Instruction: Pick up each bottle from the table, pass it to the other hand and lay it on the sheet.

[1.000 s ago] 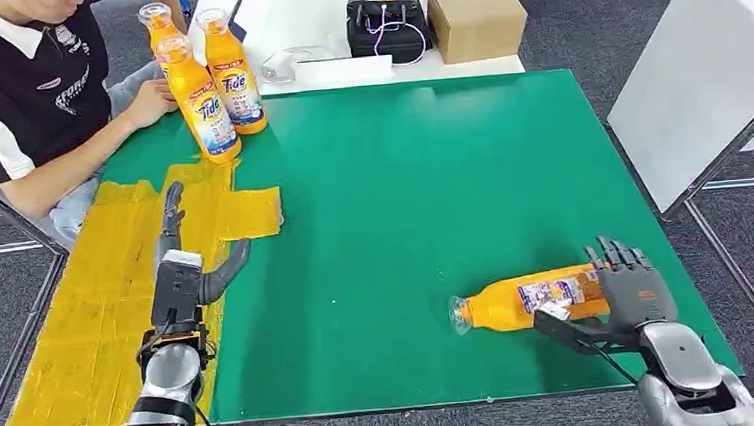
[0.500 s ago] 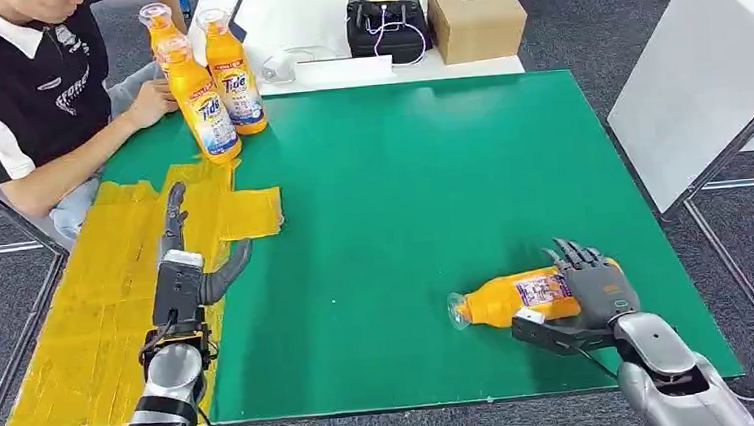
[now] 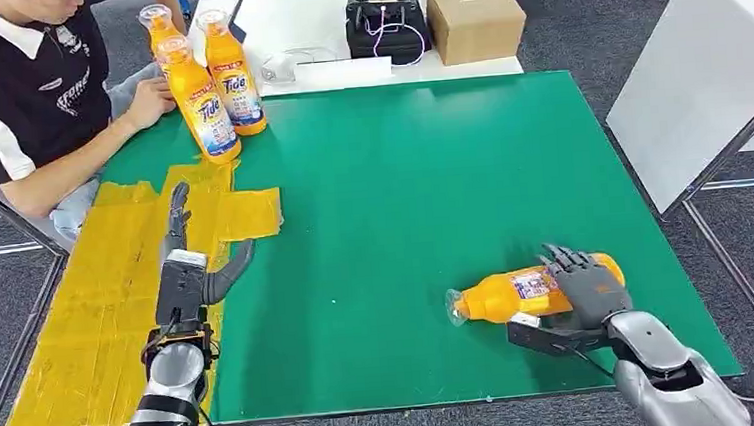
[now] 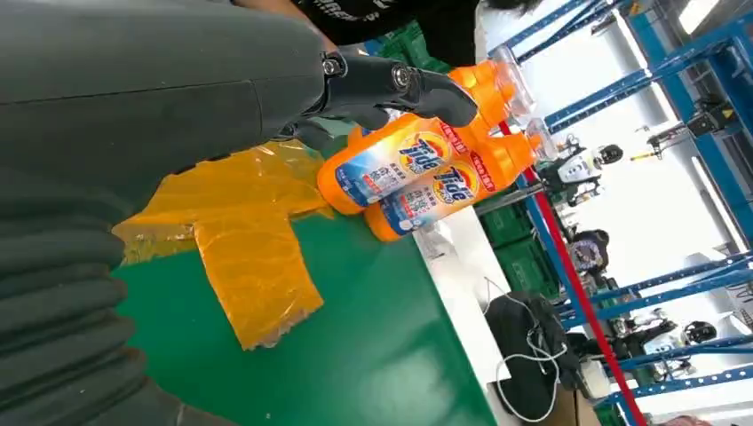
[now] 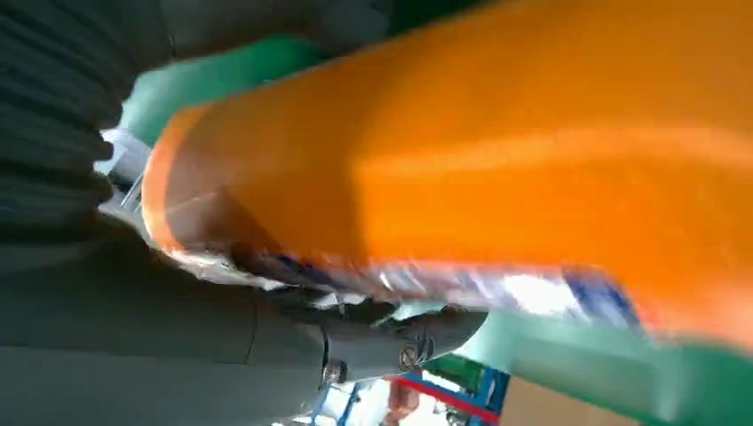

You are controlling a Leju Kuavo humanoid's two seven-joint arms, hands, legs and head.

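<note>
Bottle (image 3: 519, 294) lying on table (image 3: 402, 201), right hand (image 3: 584, 294) wrapping its labelled middle; probably full, heavy, smooth, best held mid-body; left hand (image 3: 189, 271) spread, empty.

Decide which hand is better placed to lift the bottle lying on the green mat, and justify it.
Right. The right hand is already draped over the lying bottle, while the left hand hovers over the yellow sheet, far across the mat.

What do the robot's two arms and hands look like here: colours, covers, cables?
Both arms are silver metal with dark ribbed rings near the wrist. The left hand has a dark grey body, a silver plate and thin black cables at the wrist. The right hand has dark grey fingers and a black thumb.
</note>
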